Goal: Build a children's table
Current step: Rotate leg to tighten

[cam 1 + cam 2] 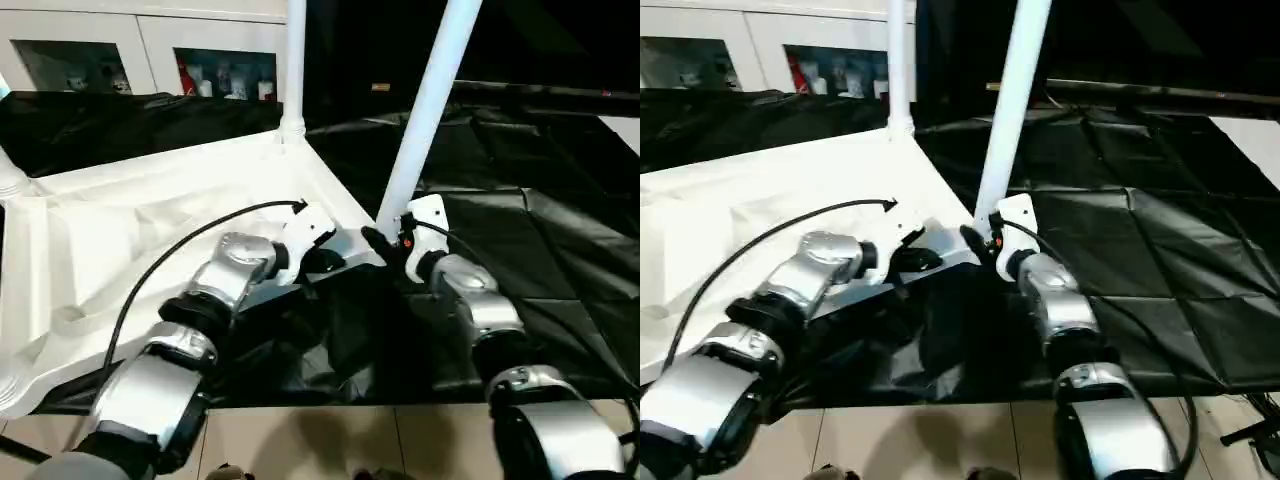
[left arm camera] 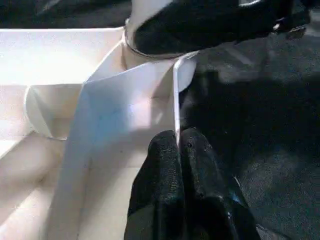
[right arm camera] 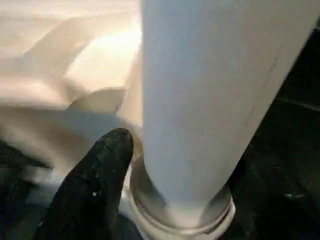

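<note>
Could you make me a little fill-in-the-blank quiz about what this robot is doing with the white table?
1. The tabletop lies with its ribbed underside facing ____.
2. The left gripper is shut on the tabletop's thin ____.
3. The near leg stands in its corner socket not upright but ____.
4. The cloth spread under the table is ____ in colour.

Missing words: up; edge; tilted; black

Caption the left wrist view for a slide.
Left gripper shut on the tabletop rim beside the corner socket holding a leg.
</note>
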Motion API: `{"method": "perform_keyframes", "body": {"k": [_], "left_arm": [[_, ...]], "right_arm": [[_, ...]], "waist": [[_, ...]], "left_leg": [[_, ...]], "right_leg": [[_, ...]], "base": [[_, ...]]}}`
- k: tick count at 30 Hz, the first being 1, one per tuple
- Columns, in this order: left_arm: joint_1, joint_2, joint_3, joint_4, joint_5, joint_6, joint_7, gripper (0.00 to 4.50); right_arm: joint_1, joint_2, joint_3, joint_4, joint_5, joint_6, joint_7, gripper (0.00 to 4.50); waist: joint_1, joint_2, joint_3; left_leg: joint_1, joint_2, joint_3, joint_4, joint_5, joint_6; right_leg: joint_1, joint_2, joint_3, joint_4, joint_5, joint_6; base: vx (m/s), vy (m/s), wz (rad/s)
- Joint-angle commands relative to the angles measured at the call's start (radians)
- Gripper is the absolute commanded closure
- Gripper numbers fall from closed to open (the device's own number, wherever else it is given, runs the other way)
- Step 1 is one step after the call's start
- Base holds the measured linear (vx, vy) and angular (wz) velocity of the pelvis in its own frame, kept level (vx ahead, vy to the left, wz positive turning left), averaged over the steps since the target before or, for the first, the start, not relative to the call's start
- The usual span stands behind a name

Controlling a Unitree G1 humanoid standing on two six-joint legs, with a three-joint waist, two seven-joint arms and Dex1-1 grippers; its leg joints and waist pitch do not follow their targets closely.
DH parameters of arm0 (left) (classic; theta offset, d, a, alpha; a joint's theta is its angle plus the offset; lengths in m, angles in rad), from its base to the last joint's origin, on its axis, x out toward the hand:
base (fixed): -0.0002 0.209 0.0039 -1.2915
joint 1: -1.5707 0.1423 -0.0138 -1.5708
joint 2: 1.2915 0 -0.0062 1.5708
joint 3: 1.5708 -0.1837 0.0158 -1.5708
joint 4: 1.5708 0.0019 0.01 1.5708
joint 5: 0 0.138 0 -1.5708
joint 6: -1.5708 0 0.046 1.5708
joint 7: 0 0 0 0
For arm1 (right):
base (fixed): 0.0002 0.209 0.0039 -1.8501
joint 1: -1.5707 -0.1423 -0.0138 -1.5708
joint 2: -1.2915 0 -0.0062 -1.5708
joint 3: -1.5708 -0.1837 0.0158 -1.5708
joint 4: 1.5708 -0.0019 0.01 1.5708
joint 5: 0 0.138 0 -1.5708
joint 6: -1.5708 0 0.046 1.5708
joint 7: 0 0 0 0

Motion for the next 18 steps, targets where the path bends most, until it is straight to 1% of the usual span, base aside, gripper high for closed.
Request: {"method": "perform_keyframes", "body": {"k": [1, 2, 3, 4, 5, 6, 7, 8, 10, 11, 12, 13, 14, 16, 17, 18], "left_arm": [[0.019, 0.014, -0.057, -0.012, 0.013, 0.002, -0.095, 4.5], [0.02, 0.025, -0.063, -0.015, 0.012, 0.004, -0.122, 4.5], [0.023, 0.038, -0.073, -0.017, 0.017, 0.0, -0.149, 4.5], [0.023, 0.042, -0.076, -0.017, 0.019, -0.001, -0.155, 4.5], [0.027, 0.061, -0.09, -0.021, 0.03, -0.003, -0.184, 4.5], [0.028, 0.066, -0.093, -0.023, 0.033, -0.002, -0.19, 4.5], [0.031, 0.082, -0.099, -0.035, 0.038, 0.01, -0.212, 4.5], [0.033, 0.09, -0.099, -0.043, 0.037, 0.018, -0.224, 4.5], [0.034, 0.093, -0.099, -0.046, 0.038, 0.02, -0.229, 4.5], [0.036, 0.097, -0.099, -0.051, 0.038, 0.023, -0.235, 4.5], [0.038, 0.103, -0.101, -0.056, 0.038, 0.026, -0.245, 4.5], [0.042, 0.11, -0.104, -0.065, 0.037, 0.029, -0.255, 4.5], [0.042, 0.11, -0.104, -0.065, 0.037, 0.029, -0.255, 4.5], [0.047, 0.116, -0.107, -0.074, 0.034, 0.032, -0.265, 4.5], [0.057, 0.125, -0.111, -0.092, 0.027, 0.042, -0.28, 4.5], [0.062, 0.129, -0.112, -0.101, 0.023, 0.048, -0.289, 4.5]], "right_arm": [[0.031, -0.015, 0.088, -0.047, -0.005, 0.004, 0.212, 1.49], [0.033, -0.036, 0.091, -0.059, -0.001, 0.0, 0.253, 1.49], [0.032, -0.06, 0.088, -0.069, 0.007, 0.003, 0.292, 1.49], [0.032, -0.066, 0.088, -0.072, 0.009, 0.004, 0.301, 1.49], [0.032, -0.099, 0.087, -0.082, 0.019, 0.007, 0.359, 1.49], [0.032, -0.108, 0.088, -0.085, 0.021, 0.008, 0.376, 1.49], [0.031, -0.142, 0.094, -0.091, 0.028, 0.011, 0.439, 1.49], [0.03, -0.159, 0.1, -0.093, 0.03, 0.011, 0.473, 1.49], [0.029, -0.164, 0.103, -0.093, 0.03, 0.012, 0.483, 1.49], [0.028, -0.173, 0.107, -0.093, 0.03, 0.012, 0.498, 1.49], [0.025, -0.183, 0.113, -0.09, 0.027, 0.013, 0.516, 1.49], [0.022, -0.19, 0.115, -0.087, 0.023, 0.015, 0.529, 1.49], [0.022, -0.19, 0.115, -0.087, 0.023, 0.015, 0.529, 1.49], [0.017, -0.194, 0.115, -0.082, 0.02, 0.023, 0.539, 1.49], [0.01, -0.189, 0.115, -0.073, 0.023, 0.029, 0.553, 1.73], [0.006, -0.183, 0.114, -0.069, 0.027, 0.034, 0.56, 1.81]], "waist": [[0.004, 0.012, -0.063], [0.007, 0.008, -0.065], [0.008, 0.005, -0.065], [0.012, 0.011, -0.065], [0.013, -0.005, -0.064], [0.018, 0.003, -0.065], [0.02, -0.001, -0.064], [0.024, -0.001, -0.062], [0.026, 0.001, -0.062], [0.028, -0.002, -0.06], [0.03, -0.003, -0.059], [0.031, -0.002, -0.059], [0.035, -0.007, -0.059], [0.036, -0.006, -0.059], [0.036, -0.012, -0.059], [0.038, -0.011, -0.06]], "left_leg": [[0.004, 0.019, -0.011, -0.065, -0.304, 0.032], [0.003, 0.02, -0.009, -0.06, -0.276, 0.045], [0.001, 0.022, -0.009, -0.061, -0.261, 0.05], [0.002, 0.023, -0.007, -0.06, -0.244, 0.055], [0.002, 0.024, -0.004, -0.059, -0.24, 0.06], [0.004, 0.026, -0.004, -0.057, -0.229, 0.065], [0.004, 0.027, -0.004, -0.057, -0.223, 0.066], [0.006, 0.028, -0.002, -0.056, -0.225, 0.071], [0.006, 0.029, -0.002, -0.057, -0.232, 0.069], [0.007, 0.029, -0.002, -0.058, -0.243, 0.063], [0.009, 0.029, -0.002, -0.059, -0.254, 0.056], [0.009, 0.029, -0.002, -0.059, -0.258, 0.053], [0.009, 0.03, -0.003, -0.059, -0.26, 0.049], [0.008, 0.029, -0.004, -0.06, -0.259, 0.045], [0.008, 0.029, -0.003, -0.059, -0.251, 0.045], [0.006, 0.029, -0.005, -0.06, -0.239, 0.047]], "right_leg": [[0.046, -0.042, 0.03, -0.072, -0.194, -0.227], [0.048, -0.041, 0.029, -0.066, -0.148, -0.244], [0.05, -0.041, 0.029, -0.062, -0.129, -0.251], [0.05, -0.039, 0.027, -0.059, -0.109, -0.264], [0.05, -0.039, 0.026, -0.06, -0.108, -0.267], [0.05, -0.04, 0.027, -0.054, -0.099, -0.276], [0.051, -0.041, 0.025, -0.054, -0.096, -0.279], [0.049, -0.04, 0.026, -0.054, -0.102, -0.286], [0.047, -0.043, 0.027, -0.055, -0.12, -0.285], [0.047, -0.044, 0.027, -0.058, -0.154, -0.278], [0.045, -0.045, 0.027, -0.061, -0.186, -0.269], [0.045, -0.046, 0.028, -0.062, -0.198, -0.265], [0.044, -0.048, 0.028, -0.062, -0.218, -0.258], [0.043, -0.047, 0.028, -0.063, -0.226, -0.25], [0.043, -0.047, 0.028, -0.062, -0.221, -0.247], [0.045, -0.048, 0.028, -0.059, -0.211, -0.248]], "base": [[0.0, 0.0, 0.0], [0.0, 0.0, 0.0], [0.0, 0.0, 0.0], [0.0, 0.0, 0.0], [0.0, 0.0, 0.0], [0.0, 0.0, 0.0], [0.0, 0.0, 0.0], [0.0, 0.0, 0.0], [0.0, 0.0, 0.0], [0.0, 0.0, 0.0], [0.0, 0.0, 0.0], [0.0, 0.0, 0.0], [0.0, 0.0, 0.0], [0.0, 0.0, 0.0], [0.0, 0.0, 0.0], [0.0, 0.0, 0.0]]}}
